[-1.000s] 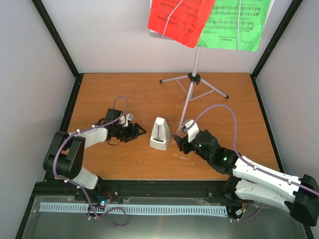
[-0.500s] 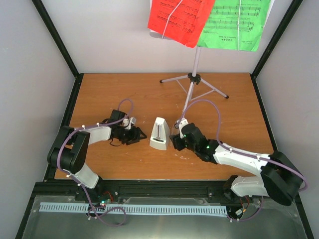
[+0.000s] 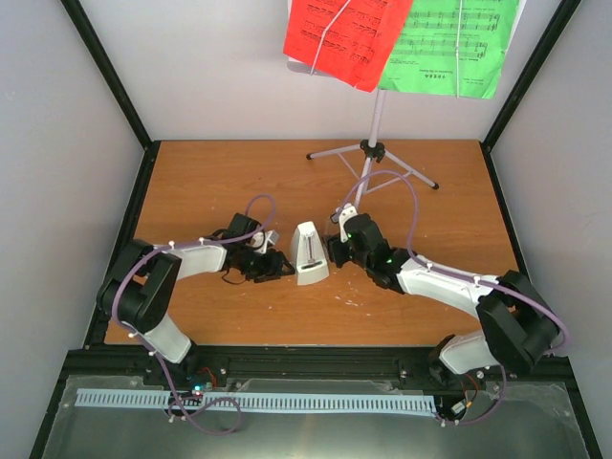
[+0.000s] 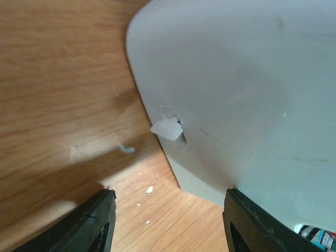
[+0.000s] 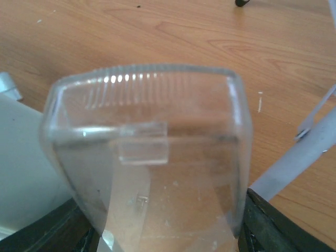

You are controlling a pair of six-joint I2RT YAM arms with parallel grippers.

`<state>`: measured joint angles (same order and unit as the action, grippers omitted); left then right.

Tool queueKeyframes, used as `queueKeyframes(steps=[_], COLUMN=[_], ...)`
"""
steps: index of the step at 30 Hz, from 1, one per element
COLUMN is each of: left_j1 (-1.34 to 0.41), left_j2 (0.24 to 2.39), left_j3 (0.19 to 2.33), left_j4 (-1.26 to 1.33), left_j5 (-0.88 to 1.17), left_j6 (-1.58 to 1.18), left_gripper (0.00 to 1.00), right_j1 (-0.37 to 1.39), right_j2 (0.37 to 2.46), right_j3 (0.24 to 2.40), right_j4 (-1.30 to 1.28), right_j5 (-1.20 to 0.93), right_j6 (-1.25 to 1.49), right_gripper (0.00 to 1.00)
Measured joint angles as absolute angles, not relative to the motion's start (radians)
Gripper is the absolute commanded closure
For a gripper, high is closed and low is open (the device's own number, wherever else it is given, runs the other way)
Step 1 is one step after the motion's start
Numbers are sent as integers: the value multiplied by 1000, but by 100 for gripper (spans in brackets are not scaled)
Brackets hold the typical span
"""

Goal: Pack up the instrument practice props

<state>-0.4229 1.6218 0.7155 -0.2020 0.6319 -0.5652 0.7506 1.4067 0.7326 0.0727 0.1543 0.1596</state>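
Observation:
The small white pyramid metronome point(image 3: 308, 253) stands mid-table. My left gripper point(image 3: 280, 265) is open right beside its left side. In the left wrist view the white body point(image 4: 236, 89) fills the upper right and the fingers point(image 4: 92, 223) straddle its lower corner. My right gripper point(image 3: 337, 251) is at the metronome's right side, shut on a clear plastic cover point(image 5: 152, 157). The metronome also shows at the left edge of the right wrist view point(image 5: 21, 157). The white music stand on its silver tripod point(image 3: 375, 120) stands behind, holding a red page point(image 3: 344, 33) and a green page point(image 3: 449, 43).
The tripod's legs point(image 3: 411, 174) spread over the back of the wooden table point(image 3: 191, 182), and one leg point(image 5: 299, 157) passes close to the right of my right gripper. Black frame posts stand at the back corners. Small white crumbs point(image 4: 149, 190) lie on the wood.
Both arms have closed in on the metronome: the left gripper moved right to its side, and the right gripper moved left and farther back with the clear cover.

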Motion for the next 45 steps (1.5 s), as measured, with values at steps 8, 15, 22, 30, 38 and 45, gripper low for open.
queueKeyframes(steps=[8, 15, 22, 30, 38, 45], left_j1=[-465, -446, -428, -417, -412, -411], left_j2=[1579, 1395, 1362, 1501, 1532, 1559], left_j3=[724, 860, 1092, 1100, 1091, 1082], left_j4=[-211, -373, -367, -297, -288, -276], left_j5=[564, 313, 459, 869, 910, 905], left_j6=[-574, -516, -410, -318, -276, -265], left_gripper=[2, 1, 4, 30, 42, 49], right_j1=[745, 755, 842, 964, 988, 1008], right_j2=[1285, 1087, 955, 947, 979, 1013], right_j3=[698, 588, 458, 436, 429, 429], right_j4=[46, 37, 71, 167, 234, 265], right_j5=[224, 230, 273, 364, 399, 420], right_j6=[154, 216, 270, 279, 279, 286], right_gripper=[39, 39, 39, 39, 39, 38])
